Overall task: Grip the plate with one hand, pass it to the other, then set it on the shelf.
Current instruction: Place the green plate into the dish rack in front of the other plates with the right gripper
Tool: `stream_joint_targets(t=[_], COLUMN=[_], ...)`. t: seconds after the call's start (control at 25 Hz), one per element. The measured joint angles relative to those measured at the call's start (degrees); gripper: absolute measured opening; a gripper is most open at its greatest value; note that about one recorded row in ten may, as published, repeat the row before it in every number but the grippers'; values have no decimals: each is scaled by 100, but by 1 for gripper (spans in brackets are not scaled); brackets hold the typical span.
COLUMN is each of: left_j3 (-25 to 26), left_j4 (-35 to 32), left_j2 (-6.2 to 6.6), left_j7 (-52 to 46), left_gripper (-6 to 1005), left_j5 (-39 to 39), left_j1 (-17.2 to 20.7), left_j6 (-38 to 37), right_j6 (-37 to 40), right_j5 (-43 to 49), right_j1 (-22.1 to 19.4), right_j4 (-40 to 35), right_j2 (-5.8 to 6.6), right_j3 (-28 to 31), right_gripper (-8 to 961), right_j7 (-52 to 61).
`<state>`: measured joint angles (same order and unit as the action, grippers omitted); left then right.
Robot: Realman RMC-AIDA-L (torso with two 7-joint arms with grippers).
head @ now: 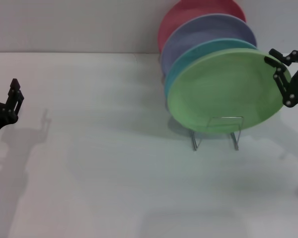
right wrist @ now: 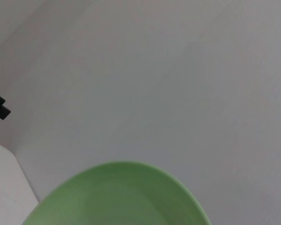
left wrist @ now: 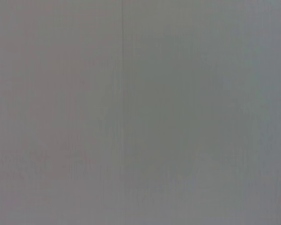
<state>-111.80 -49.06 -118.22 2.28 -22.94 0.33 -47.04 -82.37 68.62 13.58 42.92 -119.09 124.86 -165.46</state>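
Four plates upright in rack [head: 214, 130] — right gripper [head: 278, 69] perhaps pinching green plate's [head: 223, 89] rim.

A: The table [head: 89, 163] is a plain white surface that runs back to a pale wall.

B: And what stands directly on it?

A: Only the rack [head: 216, 133], a thin silver wire one, toward the far right corner. Its two front feet touch the tabletop.

B: Anything else on the surface?

A: Shadows: a soft one under the rack, and a darker one along the left edge.

B: Is the near edge visible?

A: No, the near edge lies outside the head view; the far edge meets the wall.
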Motion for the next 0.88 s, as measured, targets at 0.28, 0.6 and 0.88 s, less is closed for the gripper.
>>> stream_joint_targets(t=[0.28,0.6,0.88], left_j3=[-8,-7,-7], left_j4=[59,61,145], left_j2=[1,1,0], left_j7=[0,0,0], left_gripper=[638,638,638], left_j5=[0,0,-2], left_j1=[-72,-105,-139], left_j6=[-6,-7,-7], right_j6=[226,291,120], right_j5=[93,-76,-89], right_j1=[113,290,310], right_j4=[-209,-680,-839], right_j2=[-19,-25,-20], right_j3=[15,139,150], right_gripper=[86,92,294], right_j7=[-3,5,16])
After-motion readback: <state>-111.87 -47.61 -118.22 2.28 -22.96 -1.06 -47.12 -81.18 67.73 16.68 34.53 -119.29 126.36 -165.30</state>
